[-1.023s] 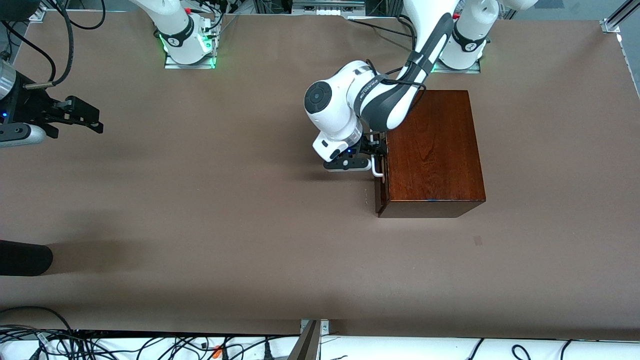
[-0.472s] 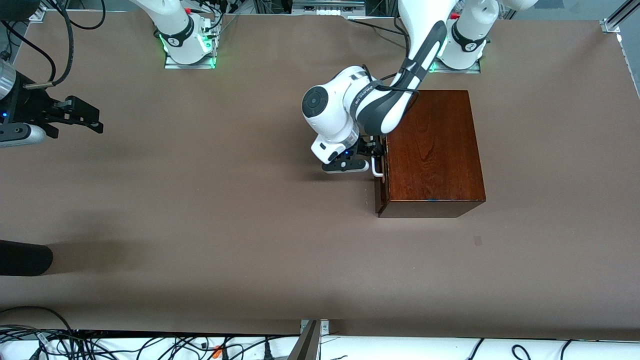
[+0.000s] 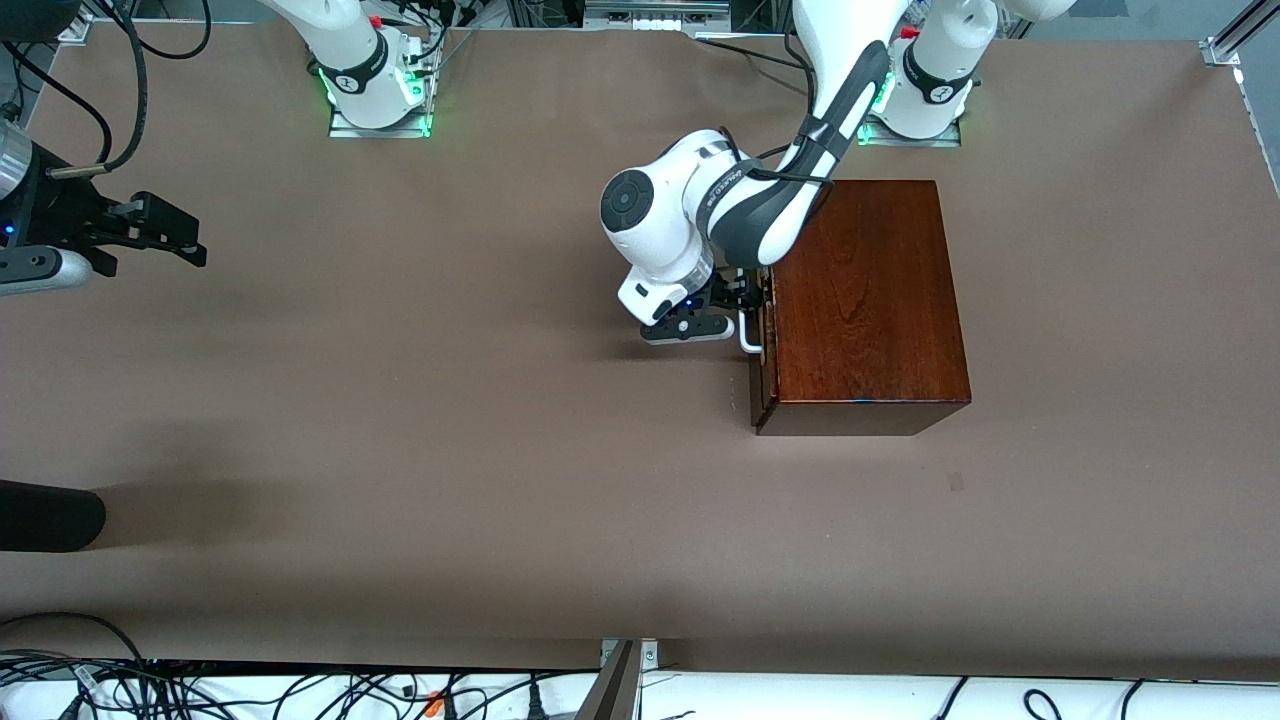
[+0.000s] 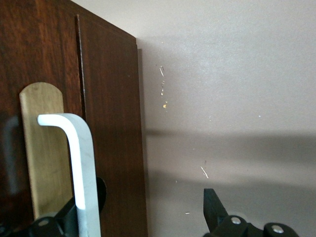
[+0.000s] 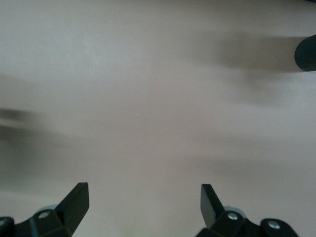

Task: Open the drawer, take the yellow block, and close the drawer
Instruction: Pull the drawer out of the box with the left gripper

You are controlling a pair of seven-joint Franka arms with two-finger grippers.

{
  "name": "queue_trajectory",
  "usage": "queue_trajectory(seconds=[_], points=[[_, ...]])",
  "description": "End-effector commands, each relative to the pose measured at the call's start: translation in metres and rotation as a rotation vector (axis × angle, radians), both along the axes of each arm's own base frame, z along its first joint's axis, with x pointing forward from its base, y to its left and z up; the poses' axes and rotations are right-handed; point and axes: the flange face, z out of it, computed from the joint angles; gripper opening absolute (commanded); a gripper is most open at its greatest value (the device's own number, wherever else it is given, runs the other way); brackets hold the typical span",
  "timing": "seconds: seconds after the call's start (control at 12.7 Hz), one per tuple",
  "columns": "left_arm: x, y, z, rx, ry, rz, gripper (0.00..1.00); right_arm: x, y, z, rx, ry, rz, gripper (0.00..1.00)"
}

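Note:
The dark reddish-brown wooden box (image 3: 865, 300) stands toward the left arm's end of the table. Its drawer (image 3: 759, 375) faces the right arm's end and is barely open. Its white bar handle (image 3: 748, 338) sticks out from a pale plate (image 4: 44, 163). My left gripper (image 3: 747, 303) is open at the drawer front. The handle (image 4: 79, 168) lies between its fingers, close against one of them (image 4: 49, 224), while the other fingertip (image 4: 212, 207) stands well off it. My right gripper (image 3: 150, 235) waits open over bare table at the right arm's end. The yellow block is hidden.
A black cylinder (image 3: 50, 515) pokes in at the table's edge at the right arm's end, nearer the front camera; it also shows in the right wrist view (image 5: 306, 52). Cables (image 3: 300, 690) run along the near edge. Brown table top (image 3: 450, 400) stretches between the box and the right gripper.
My left hand has edged slightly away from the box, toward the right arm's end. The drawer has just begun to open. The right arm has stayed still.

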Motion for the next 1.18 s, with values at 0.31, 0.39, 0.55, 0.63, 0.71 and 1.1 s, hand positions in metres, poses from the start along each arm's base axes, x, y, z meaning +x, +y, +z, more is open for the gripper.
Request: queue_trajectory(seconds=[0.31,0.39,0.55,0.63,0.71,1.1], points=[[-0.011,-0.039,0.024,-0.153,-0.009,0.045,1.0,-0.002,-0.002,0.002,0.02,0.004,-0.005,1.0],[-0.012,-0.044,0.028,-0.178,0.002,0.058,1.0,-0.002,-0.002,0.002,0.02,0.006,-0.005,1.0],[-0.013,-0.052,0.036,-0.21,0.005,0.065,1.0,-0.002,-0.001,0.002,0.02,0.006,-0.003,1.0],[-0.013,-0.054,0.037,-0.215,0.003,0.066,1.0,-0.002,-0.001,0.002,0.022,0.006,-0.003,1.0],[-0.015,-0.06,0.037,-0.239,-0.004,0.063,1.0,-0.002,-0.001,0.002,0.02,0.006,-0.003,1.0],[-0.025,-0.074,0.019,-0.262,-0.004,0.079,1.0,-0.002,-0.002,0.001,0.02,0.007,-0.005,1.0]])
